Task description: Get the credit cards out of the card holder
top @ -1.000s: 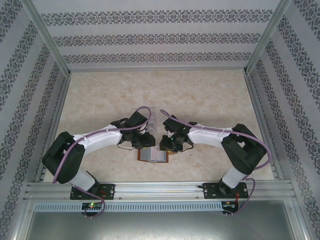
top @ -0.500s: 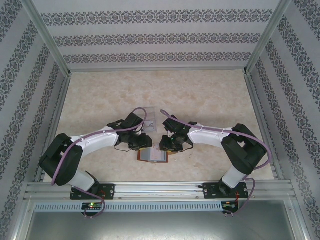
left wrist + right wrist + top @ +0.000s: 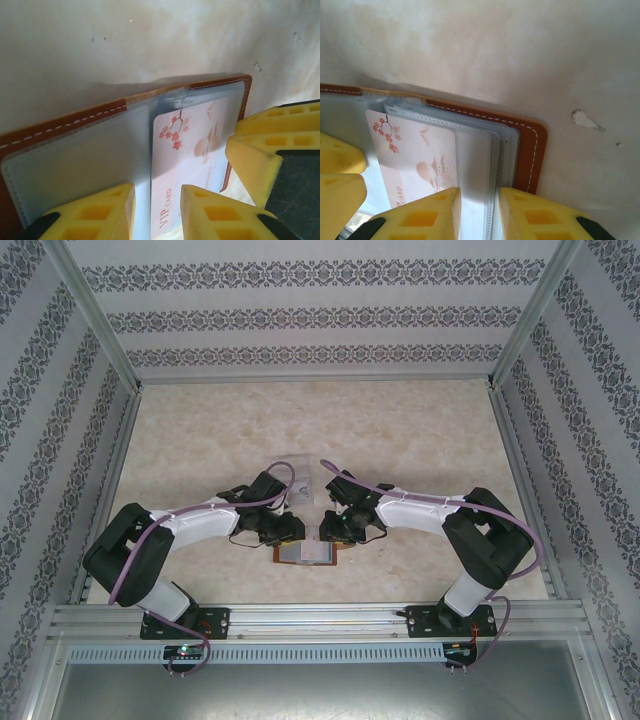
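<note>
The card holder (image 3: 305, 554) lies open on the table, brown leather (image 3: 65, 127) with grey-blue pockets. One of the credit cards (image 3: 187, 150), pale with red blossoms and "VIP CARD", sticks partly out of a pocket. My left gripper (image 3: 157, 200) stands over the card's near end, jaws narrowly apart astride its left edge; it is low over the holder's left half (image 3: 288, 532). My right gripper (image 3: 480, 200) is down on the stacked clear pockets (image 3: 495, 150) right of the card (image 3: 415, 150), jaws slightly parted. Its fingers (image 3: 270, 150) show at the right of the left wrist view.
A clear plastic tray (image 3: 302, 478) stands just beyond the two grippers. Metal rails (image 3: 300, 620) run along the near edge and patterned walls close in the other three sides. The marbled tabletop (image 3: 320, 420) stretches out behind.
My left gripper has shifted a little toward the near edge over the holder. The right arm has stayed put.
</note>
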